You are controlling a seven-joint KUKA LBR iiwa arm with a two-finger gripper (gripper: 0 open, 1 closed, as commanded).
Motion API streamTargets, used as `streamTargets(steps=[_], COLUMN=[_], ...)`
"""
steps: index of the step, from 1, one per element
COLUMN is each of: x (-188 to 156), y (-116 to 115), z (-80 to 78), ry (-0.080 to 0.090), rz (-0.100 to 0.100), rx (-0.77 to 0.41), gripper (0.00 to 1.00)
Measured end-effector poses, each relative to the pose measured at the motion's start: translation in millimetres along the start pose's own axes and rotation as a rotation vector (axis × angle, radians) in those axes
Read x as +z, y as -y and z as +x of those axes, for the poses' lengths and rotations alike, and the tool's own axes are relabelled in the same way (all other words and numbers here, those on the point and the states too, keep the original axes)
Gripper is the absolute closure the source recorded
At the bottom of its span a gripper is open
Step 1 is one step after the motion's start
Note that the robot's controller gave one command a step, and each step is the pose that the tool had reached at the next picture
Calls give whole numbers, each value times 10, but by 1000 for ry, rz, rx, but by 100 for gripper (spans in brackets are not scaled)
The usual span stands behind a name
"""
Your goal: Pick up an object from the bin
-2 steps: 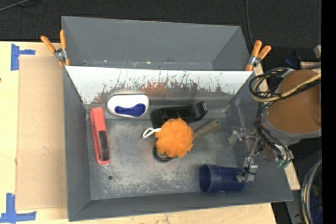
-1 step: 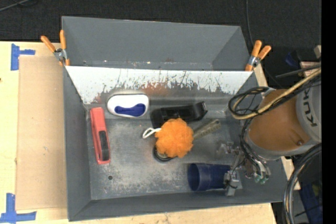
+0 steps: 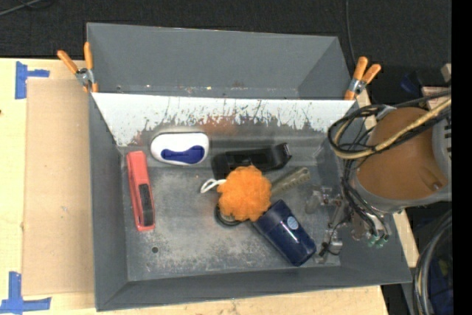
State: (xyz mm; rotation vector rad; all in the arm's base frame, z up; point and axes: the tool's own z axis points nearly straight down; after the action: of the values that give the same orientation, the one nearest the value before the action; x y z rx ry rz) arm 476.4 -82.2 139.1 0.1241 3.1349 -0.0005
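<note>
Dark blue bottle (image 3: pixel 286 232) lying near the front of a grey metal bin (image 3: pixel 221 278), with a robot gripper (image 3: pixel 330 236) just beside it.
The bottle lies on its side at a slant, its upper end touching an orange mesh bath pouf (image 3: pixel 245 192). The gripper sits low, right of and nearer than the pouf. Nothing is seen in its grasp, and whether it is open or closed cannot be told. The bottle looks rigid, smooth and round, so it would likely roll or slip and is best gripped across its middle. The pouf looks light and squashy and could be pinched anywhere. Left of the pouf lies a red stapler-like bar (image 3: pixel 140 189). Just right of it is a dull metal piece (image 3: pixel 293 176). Beyond it is a flat black object (image 3: pixel 251 157), and beyond that, to the left, a white-and-blue oval thing (image 3: pixel 179 147).
</note>
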Motion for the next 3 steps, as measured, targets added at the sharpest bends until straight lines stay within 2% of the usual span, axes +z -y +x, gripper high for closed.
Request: streamTargets(steps=[1, 2, 3], x=[406, 685, 700], y=[-320, -247, -616], z=[85, 32, 35], ry=[-10, 12, -6], rz=[-2, 1, -1], rx=[2, 22, 4], gripper=[0, 0, 100])
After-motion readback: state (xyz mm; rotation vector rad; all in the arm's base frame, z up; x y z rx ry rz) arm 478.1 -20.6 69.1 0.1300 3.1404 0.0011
